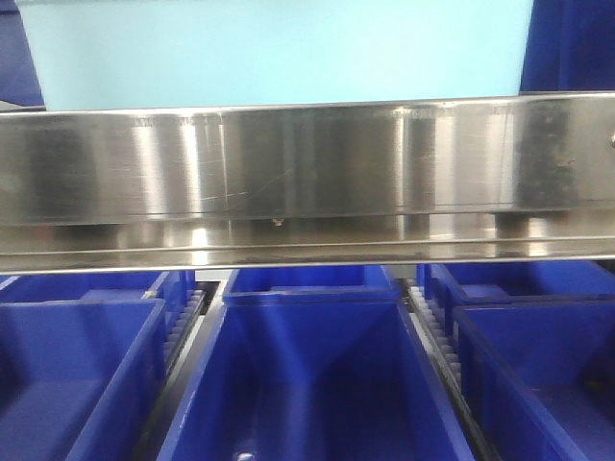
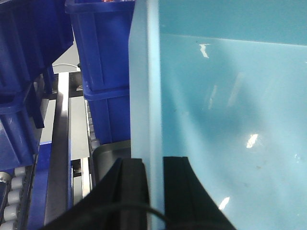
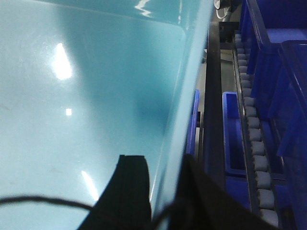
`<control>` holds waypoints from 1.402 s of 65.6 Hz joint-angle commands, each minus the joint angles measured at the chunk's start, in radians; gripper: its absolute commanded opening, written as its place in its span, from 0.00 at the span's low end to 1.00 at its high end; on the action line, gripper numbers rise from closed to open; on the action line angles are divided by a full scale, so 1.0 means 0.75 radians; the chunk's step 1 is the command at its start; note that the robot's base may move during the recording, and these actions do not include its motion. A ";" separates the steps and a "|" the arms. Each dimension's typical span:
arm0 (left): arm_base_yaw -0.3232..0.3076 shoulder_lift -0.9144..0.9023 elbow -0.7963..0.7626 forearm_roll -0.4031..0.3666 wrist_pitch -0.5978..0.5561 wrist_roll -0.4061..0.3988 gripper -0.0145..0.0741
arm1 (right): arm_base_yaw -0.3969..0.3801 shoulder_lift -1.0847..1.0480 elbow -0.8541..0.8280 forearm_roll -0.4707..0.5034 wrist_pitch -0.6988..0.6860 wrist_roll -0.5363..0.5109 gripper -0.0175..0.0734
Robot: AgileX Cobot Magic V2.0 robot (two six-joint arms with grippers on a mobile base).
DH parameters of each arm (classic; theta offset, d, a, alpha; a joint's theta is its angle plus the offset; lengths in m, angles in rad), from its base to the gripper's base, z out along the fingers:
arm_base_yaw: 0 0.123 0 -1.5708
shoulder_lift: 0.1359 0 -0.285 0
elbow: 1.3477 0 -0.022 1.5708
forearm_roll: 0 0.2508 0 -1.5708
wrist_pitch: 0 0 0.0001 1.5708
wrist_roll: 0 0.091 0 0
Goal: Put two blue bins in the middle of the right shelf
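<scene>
A light blue bin fills the top of the front view, above a steel shelf rail. My left gripper is shut on the bin's left wall, one black finger outside and one inside. My right gripper is shut on the bin's right wall in the same way. The bin's inside looks empty. Neither gripper shows in the front view.
Dark blue bins stand in rows on the level below the rail, at the left, middle and right. Stacked dark blue bins stand close to the left wall. A roller track and more dark blue bins run along the right.
</scene>
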 commanded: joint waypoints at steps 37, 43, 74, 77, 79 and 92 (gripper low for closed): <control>-0.005 -0.016 -0.013 -0.053 -0.105 -0.005 0.04 | 0.006 -0.019 -0.019 0.058 -0.048 -0.035 0.03; -0.005 -0.016 -0.013 -0.053 -0.105 -0.005 0.04 | 0.006 -0.019 -0.019 0.058 -0.048 -0.035 0.03; -0.005 -0.016 -0.013 -0.079 0.006 -0.005 0.04 | 0.006 -0.019 -0.019 0.076 -0.051 -0.035 0.03; -0.005 -0.016 -0.013 -0.079 0.077 -0.005 0.04 | 0.006 -0.019 -0.019 0.082 -0.032 -0.035 0.03; -0.005 -0.016 -0.013 -0.079 0.137 -0.005 0.04 | 0.006 -0.013 -0.019 0.089 -0.022 -0.035 0.03; -0.005 0.024 -0.013 -0.077 0.388 -0.005 0.04 | 0.006 0.046 -0.019 0.123 0.089 -0.035 0.03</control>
